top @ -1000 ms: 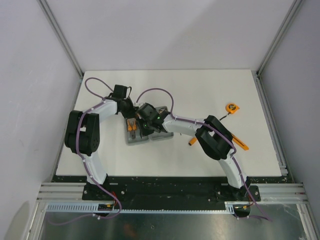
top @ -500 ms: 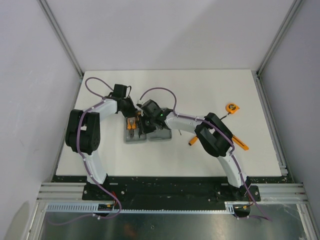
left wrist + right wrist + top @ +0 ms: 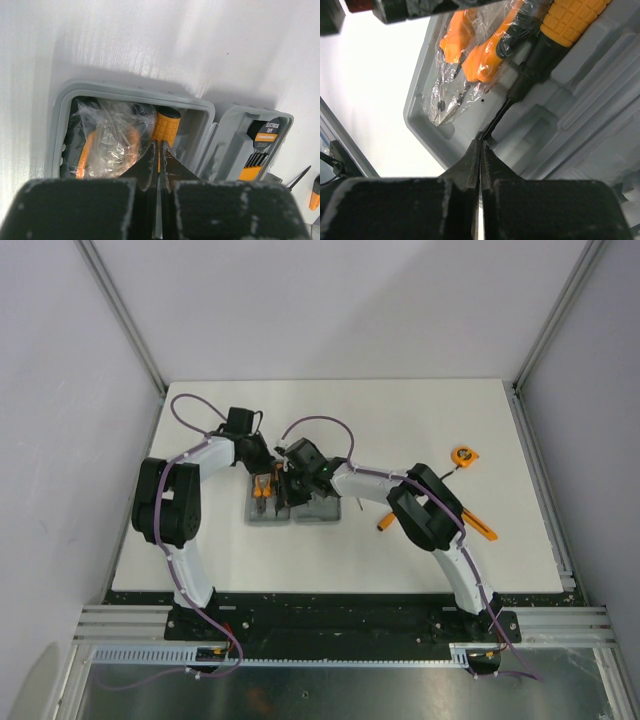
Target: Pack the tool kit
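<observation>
The grey tool kit case (image 3: 320, 512) lies open mid-table. Its left half (image 3: 135, 91) holds pliers in a clear bag (image 3: 107, 142) and a screwdriver with an orange handle (image 3: 166, 125). The right half holds a roll labelled electrical tape (image 3: 265, 136). My left gripper (image 3: 158, 145) is shut, its tips just over the screwdriver handle. My right gripper (image 3: 480, 137) is shut too, its tips down in the tray (image 3: 420, 115) at the end of the screwdriver's black shaft (image 3: 520, 85), beside the bagged pliers (image 3: 470, 50). Both grippers (image 3: 268, 472) (image 3: 292, 480) meet over the case.
An orange tape measure (image 3: 462, 455) sits at the far right of the table. Two loose orange-handled tools (image 3: 385, 523) (image 3: 483, 530) lie near the right arm's elbow. The left wrist view shows a tool's metal tip (image 3: 300, 176) beside the case.
My right gripper has moved only a little over the case, and the case has shifted slightly with it. The left gripper has barely moved. Both stay shut.
</observation>
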